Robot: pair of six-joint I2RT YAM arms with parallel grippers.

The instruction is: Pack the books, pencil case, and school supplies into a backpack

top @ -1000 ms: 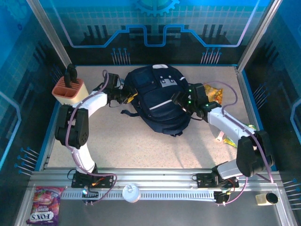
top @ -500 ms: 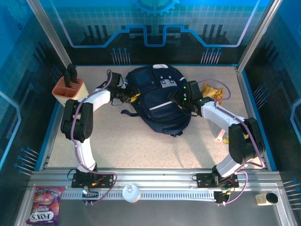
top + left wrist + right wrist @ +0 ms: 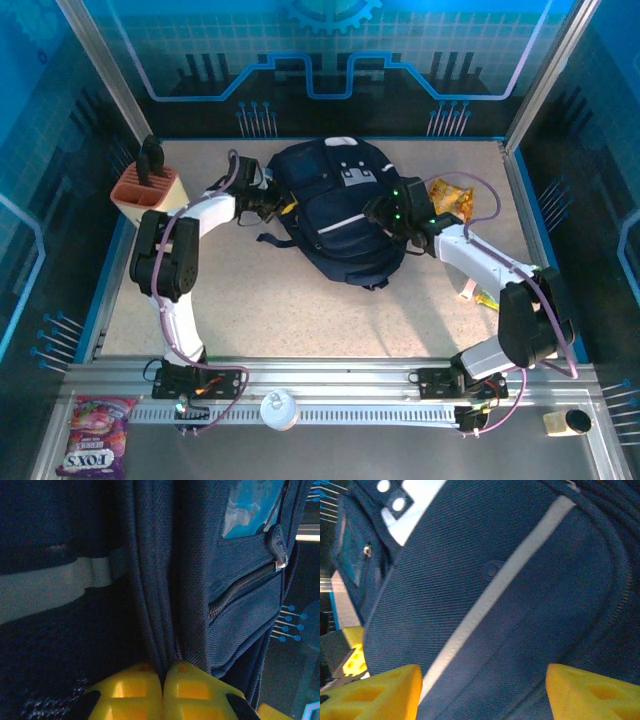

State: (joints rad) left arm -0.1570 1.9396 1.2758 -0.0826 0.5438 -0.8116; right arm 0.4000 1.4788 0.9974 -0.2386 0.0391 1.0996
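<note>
Left jaws are pressed together on a fold of the backpack (image 3: 335, 215) at its left side, right jaws stand spread against its striped front, and it lies mid-width near the far edge of the counter (image 3: 300, 300).

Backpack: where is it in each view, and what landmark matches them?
Top external: backpack rear centre, between the arms.
Left wrist: backpack close up, fold pinched in the shut left gripper, bottom centre.
Right wrist: backpack close up beyond the open right gripper.
Shared landmark: white stripe, diagonal in top and right wrist; probably the pale band in left wrist.
</note>
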